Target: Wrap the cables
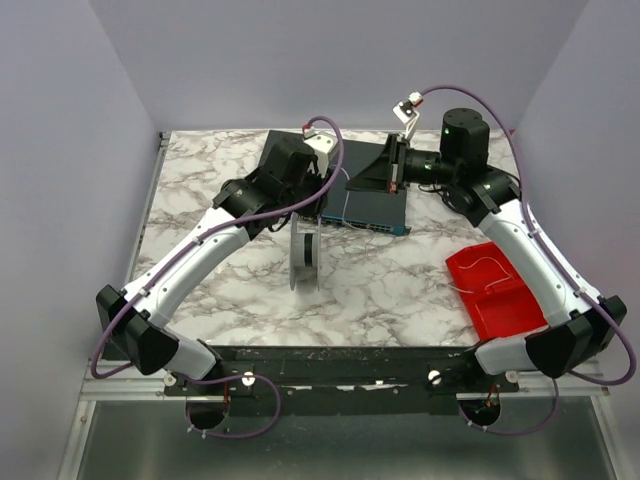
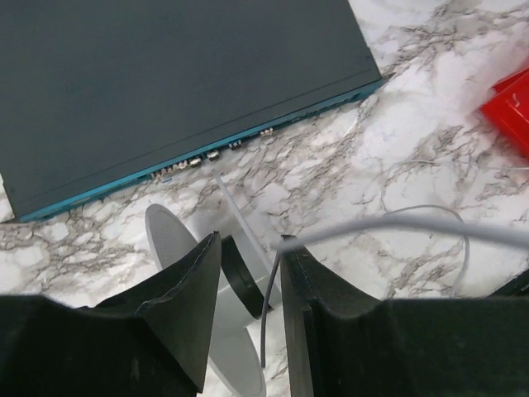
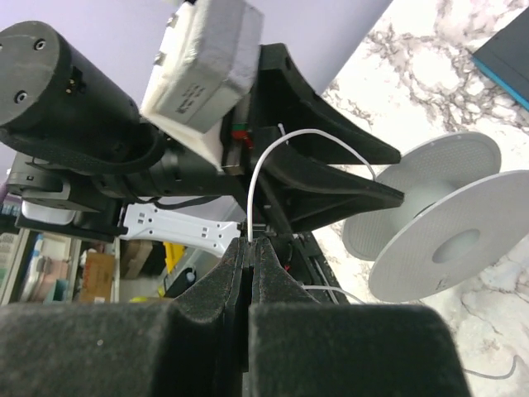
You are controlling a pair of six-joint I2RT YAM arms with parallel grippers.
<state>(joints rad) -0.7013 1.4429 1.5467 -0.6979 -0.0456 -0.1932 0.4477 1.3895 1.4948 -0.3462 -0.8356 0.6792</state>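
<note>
The cable is a very thin white wire (image 3: 255,174). My right gripper (image 3: 250,241) is shut on it, and the wire loops up from the closed fingertips towards the left gripper's black fingers (image 3: 331,169). In the left wrist view the wire (image 2: 397,223) lies across the right fingertip, and its end hangs in the gap. My left gripper (image 2: 248,241) has its jaws apart, just above a white spool (image 2: 173,240). In the top view the left gripper (image 1: 322,203) and right gripper (image 1: 352,183) meet above the upright spool (image 1: 305,255).
A dark network switch with a teal edge (image 1: 385,212) lies behind the spool, under the right gripper; it also shows in the left wrist view (image 2: 165,83). A red tray (image 1: 497,300) with a bit of thin white wire sits at the right.
</note>
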